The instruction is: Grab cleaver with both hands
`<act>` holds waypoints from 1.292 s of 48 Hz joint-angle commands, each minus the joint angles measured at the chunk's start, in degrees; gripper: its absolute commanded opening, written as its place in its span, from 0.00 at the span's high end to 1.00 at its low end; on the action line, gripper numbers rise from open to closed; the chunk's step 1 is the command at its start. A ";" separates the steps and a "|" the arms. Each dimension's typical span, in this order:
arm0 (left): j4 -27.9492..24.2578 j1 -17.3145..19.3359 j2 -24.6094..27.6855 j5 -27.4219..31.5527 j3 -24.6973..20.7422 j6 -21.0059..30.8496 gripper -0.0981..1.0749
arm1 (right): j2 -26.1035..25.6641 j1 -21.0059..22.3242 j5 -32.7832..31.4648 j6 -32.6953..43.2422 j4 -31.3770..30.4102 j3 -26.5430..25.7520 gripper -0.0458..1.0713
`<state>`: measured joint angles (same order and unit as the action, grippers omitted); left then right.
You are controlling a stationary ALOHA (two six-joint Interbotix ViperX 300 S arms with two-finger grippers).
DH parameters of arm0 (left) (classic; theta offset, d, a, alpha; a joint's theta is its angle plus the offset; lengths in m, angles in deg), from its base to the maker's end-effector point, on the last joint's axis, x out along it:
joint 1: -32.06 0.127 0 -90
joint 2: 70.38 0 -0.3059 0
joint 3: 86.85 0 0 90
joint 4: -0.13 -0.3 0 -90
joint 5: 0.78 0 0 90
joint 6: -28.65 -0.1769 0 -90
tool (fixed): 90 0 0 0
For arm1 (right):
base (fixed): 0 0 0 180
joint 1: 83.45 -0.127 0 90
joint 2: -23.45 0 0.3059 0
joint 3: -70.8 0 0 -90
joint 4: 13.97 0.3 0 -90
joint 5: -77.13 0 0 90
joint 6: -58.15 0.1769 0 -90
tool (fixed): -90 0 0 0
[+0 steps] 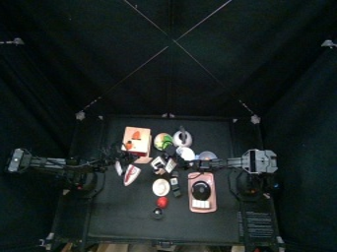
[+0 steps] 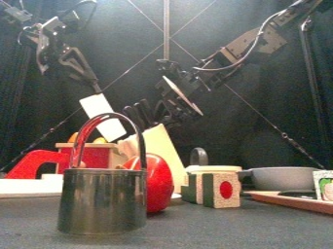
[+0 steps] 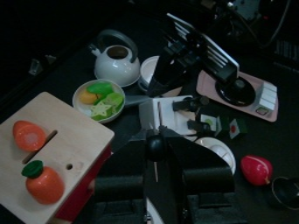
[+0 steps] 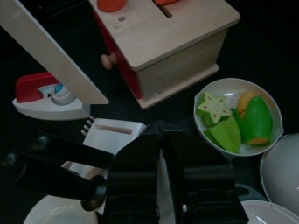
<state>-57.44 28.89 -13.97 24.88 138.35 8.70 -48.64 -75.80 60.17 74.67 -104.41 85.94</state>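
Note:
The cleaver [image 2: 159,151] is a pale toy blade, held tilted in the air above the table's middle. My left gripper [image 2: 134,119] is at it and my right gripper [image 2: 176,97] is away from it. In the left wrist view the jaws [image 3: 155,138] close on the cleaver's white end [image 3: 167,112], with the right arm's gripper [image 3: 198,57] just beyond. In the right wrist view the jaws [image 4: 158,144] are away from the cleaver's pale blade [image 4: 114,131], and the knife block's black handles show beside them. From above, both grippers meet near the cleaver [image 1: 157,161].
Under and around the grippers are a wooden box [image 1: 136,136], a white teapot [image 3: 115,59], a bowl of toy vegetables [image 4: 239,118], a pink tray [image 1: 200,190] and a red apple [image 2: 156,183]. A metal cup [image 2: 101,199] stands at the front edge.

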 commanded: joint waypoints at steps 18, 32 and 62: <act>-2.11 -6.94 -2.99 -5.63 -2.72 -2.55 0.59 | -14.77 -2.20 -0.18 -0.09 -1.32 4.39 0.62; -9.14 -7.65 0.44 -19.51 0.44 -3.08 0.59 | -20.92 -9.76 -0.09 0.00 -6.68 9.23 0.62; -20.74 -7.56 6.86 -25.14 -4.13 -3.08 0.59 | -21.71 -19.78 1.93 0.62 0.70 11.95 0.62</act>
<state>-77.21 21.25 -7.21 0.62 136.68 5.54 -69.47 -95.31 61.92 75.38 -105.20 98.77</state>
